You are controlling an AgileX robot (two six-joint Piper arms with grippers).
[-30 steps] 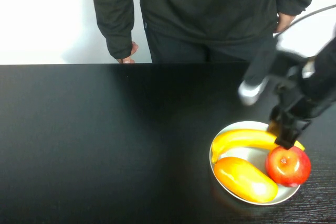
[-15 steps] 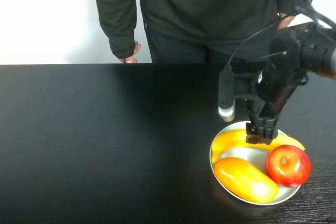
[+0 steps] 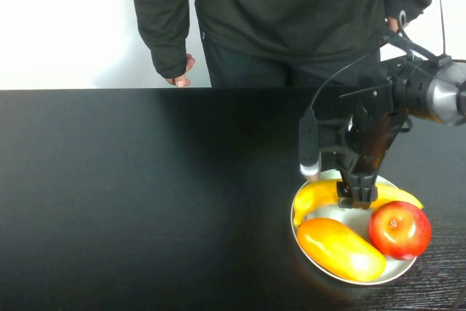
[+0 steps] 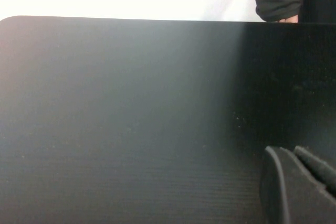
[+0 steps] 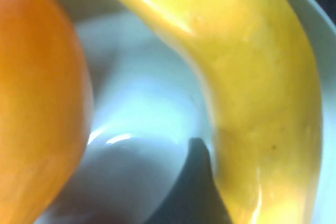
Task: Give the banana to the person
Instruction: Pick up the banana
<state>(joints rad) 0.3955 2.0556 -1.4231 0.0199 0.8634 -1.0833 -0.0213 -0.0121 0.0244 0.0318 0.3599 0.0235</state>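
The banana (image 3: 320, 193) lies curved along the far side of a white plate (image 3: 349, 279) at the table's front right. My right gripper (image 3: 357, 196) is lowered onto the banana's middle and open, with the banana between the jaws. In the right wrist view the banana (image 5: 262, 77) takes up much of the frame's right side, and one dark finger (image 5: 195, 182) rests against its side; the other finger is hidden. The person (image 3: 291, 12) stands behind the table's far edge, one hand (image 3: 178, 74) hanging by the edge. My left gripper (image 4: 296, 182) is shut, well above bare table, and out of the high view.
A red apple (image 3: 399, 229) and an orange-yellow mango-like fruit (image 3: 340, 248) share the plate, both close to my right gripper. The mango also shows in the right wrist view (image 5: 37, 103). The black table (image 3: 145, 194) stretches left of the plate.
My right gripper swung left from beside the apple and came down over the banana's middle. The person has hardly moved.
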